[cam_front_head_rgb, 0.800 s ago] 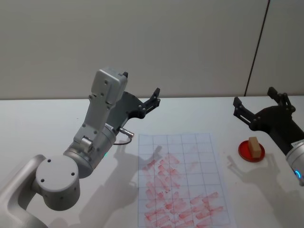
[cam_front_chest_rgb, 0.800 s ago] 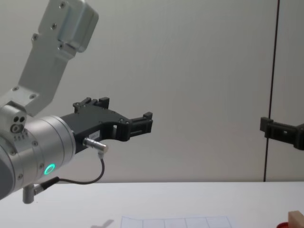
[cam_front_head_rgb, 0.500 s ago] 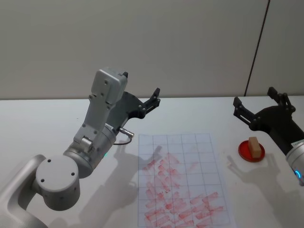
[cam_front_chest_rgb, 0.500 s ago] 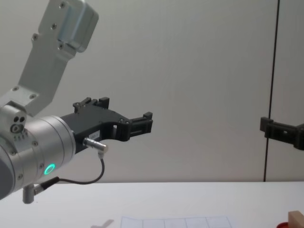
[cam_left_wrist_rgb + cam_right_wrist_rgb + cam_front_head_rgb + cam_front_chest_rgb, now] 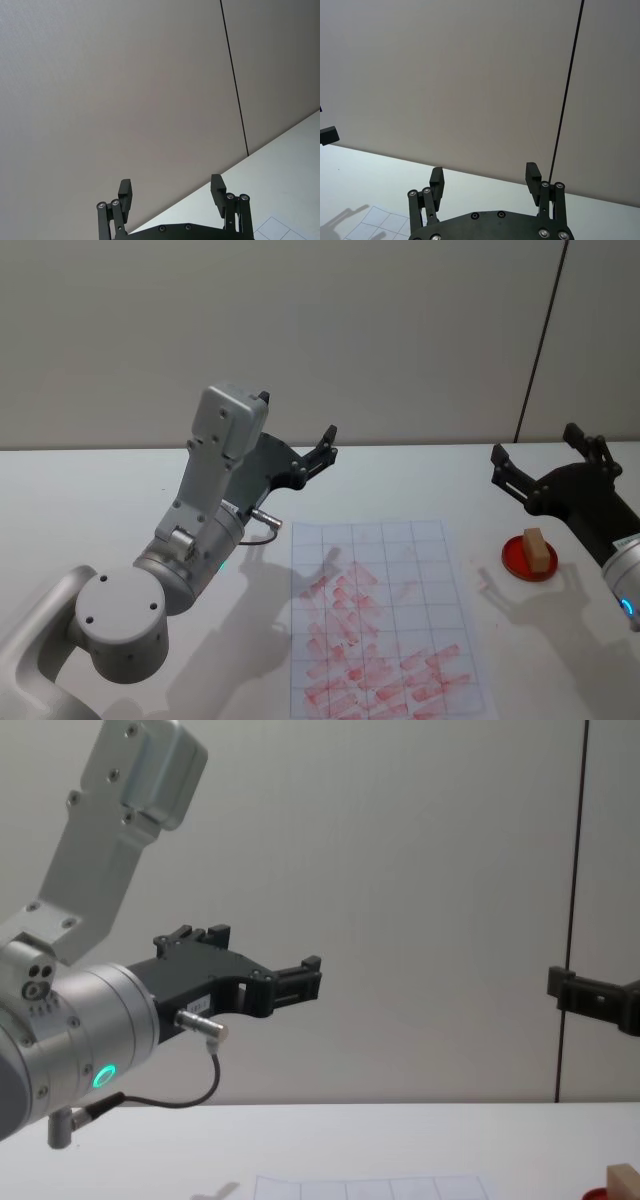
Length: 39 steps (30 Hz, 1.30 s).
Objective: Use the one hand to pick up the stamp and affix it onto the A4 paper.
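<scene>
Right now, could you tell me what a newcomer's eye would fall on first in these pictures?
The white gridded A4 paper lies mid white table, its near part crowded with red prints. To its right, the small tan wooden stamp stands on a red round disc, with the open right gripper raised close by.

stamp point(image 5: 536, 548) upright, A4 paper point(image 5: 382, 615) flat, red-marked

Head view downward, chest view low, level, sharing the A4 paper point(image 5: 385, 620)

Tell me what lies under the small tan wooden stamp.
A round red disc, lying flat on the white table. The stamp covers the disc's middle, so its underside is hidden.
</scene>
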Motion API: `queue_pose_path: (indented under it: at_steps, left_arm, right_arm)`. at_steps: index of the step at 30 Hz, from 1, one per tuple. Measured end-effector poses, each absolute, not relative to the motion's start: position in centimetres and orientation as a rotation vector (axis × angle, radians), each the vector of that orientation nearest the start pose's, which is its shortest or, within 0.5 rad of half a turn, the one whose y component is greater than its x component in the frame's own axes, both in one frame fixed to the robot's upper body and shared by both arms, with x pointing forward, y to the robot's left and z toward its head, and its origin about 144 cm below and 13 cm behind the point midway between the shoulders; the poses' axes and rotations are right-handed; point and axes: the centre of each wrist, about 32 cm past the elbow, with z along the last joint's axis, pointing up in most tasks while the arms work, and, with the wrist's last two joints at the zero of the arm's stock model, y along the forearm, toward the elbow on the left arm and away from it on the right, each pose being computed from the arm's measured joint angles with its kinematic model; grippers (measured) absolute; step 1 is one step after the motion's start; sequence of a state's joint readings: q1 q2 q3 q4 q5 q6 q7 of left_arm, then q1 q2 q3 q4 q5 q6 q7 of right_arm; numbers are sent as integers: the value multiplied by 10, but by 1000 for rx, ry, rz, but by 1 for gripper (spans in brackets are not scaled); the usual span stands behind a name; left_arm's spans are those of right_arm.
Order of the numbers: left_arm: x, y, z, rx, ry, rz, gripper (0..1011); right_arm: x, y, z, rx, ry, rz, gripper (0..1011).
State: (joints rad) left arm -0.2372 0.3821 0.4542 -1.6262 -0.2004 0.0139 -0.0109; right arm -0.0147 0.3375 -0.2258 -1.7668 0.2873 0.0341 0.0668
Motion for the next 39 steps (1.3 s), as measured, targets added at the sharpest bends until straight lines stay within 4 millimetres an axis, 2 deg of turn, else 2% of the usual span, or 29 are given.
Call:
queue_pose_path:
  at_steps: [23,39]
  left_arm:
    - [492,198,1204,61,-267,1124,1001]
    - [492,198,1204,61,-268,1124,1001]
  right_arm:
    - [445,-236,1190,-3,-62,-1261,1001]
    - [459,-226,1186,-190,63,-1390,1001]
